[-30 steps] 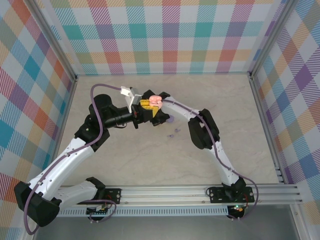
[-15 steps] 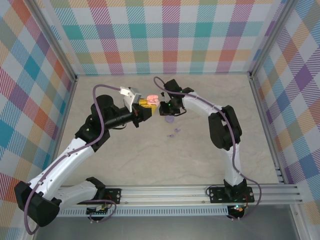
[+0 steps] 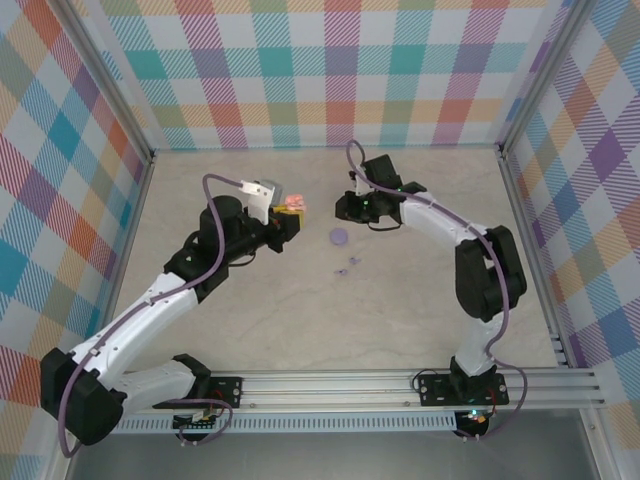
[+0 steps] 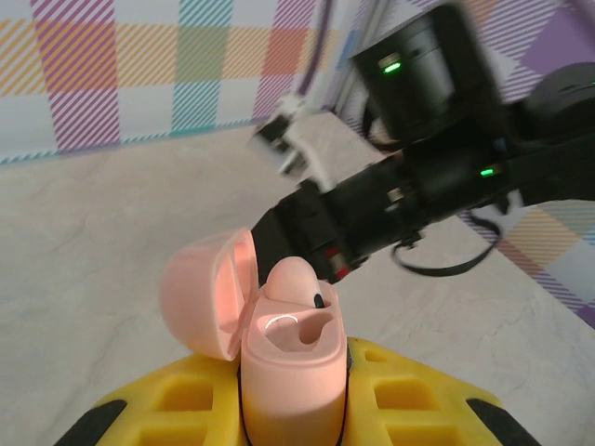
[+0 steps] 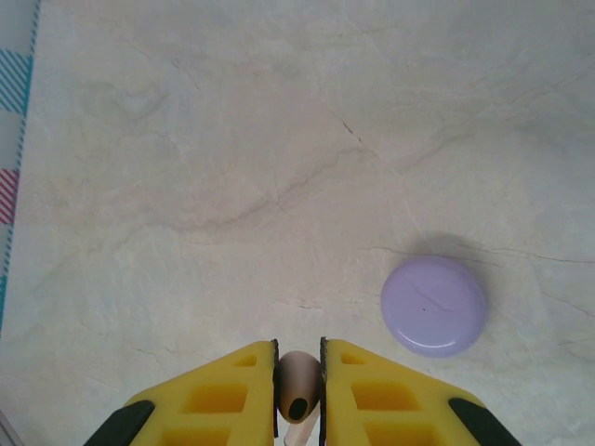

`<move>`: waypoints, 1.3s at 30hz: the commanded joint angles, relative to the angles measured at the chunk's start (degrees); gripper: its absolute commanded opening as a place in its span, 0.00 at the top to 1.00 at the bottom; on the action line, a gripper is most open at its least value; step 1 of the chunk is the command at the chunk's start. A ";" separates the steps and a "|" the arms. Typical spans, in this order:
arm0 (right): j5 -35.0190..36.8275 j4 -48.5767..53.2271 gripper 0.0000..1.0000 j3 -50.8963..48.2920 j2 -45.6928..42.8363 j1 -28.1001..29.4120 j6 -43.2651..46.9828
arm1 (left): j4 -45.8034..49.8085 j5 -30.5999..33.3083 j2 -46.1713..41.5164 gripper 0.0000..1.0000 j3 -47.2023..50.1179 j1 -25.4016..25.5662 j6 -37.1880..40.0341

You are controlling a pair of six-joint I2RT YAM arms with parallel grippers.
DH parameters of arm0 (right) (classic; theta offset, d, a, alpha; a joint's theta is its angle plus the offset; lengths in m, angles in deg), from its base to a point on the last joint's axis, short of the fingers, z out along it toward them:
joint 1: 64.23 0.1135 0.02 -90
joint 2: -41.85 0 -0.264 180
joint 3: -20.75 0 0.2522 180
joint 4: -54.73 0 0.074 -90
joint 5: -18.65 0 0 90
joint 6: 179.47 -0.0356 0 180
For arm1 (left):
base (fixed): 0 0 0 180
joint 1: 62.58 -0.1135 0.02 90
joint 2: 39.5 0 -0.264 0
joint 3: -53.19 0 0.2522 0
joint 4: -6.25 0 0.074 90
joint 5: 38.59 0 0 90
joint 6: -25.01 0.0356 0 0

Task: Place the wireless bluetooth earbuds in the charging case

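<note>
You: L hand (image 3: 290, 214) grasps open pink case (image 4: 288, 362) | R hand (image 5: 298, 358) pinches pink bud (image 5: 298, 383) | lilac disc (image 5: 434, 306) on counter (image 5: 186, 139), right.

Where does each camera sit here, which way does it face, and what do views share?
Top external: above and behind the bases, looking down on the table; left arm and right arm whole.
Left wrist: on the left gripper, facing forward over the open pink case it grips, toward the right arm.
Right wrist: on the right gripper, facing down at the table; pink earbud pinched.
Shared: pink case, top and left wrist; lilac disc, top and right wrist.
</note>
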 commanded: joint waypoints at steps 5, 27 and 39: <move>-0.17 -5.60 0.84 -5.15 -9.49 -0.96 -1.24 | -2.19 2.07 2.77 0.90 2.92 0.29 -3.62; -4.54 -15.48 0.82 -13.68 -29.39 3.07 7.84 | -26.15 -15.32 7.06 0.91 11.57 0.51 2.61; -0.35 -16.98 0.82 -13.70 -33.03 8.72 10.98 | -28.19 -20.41 8.56 0.91 7.74 0.99 -0.89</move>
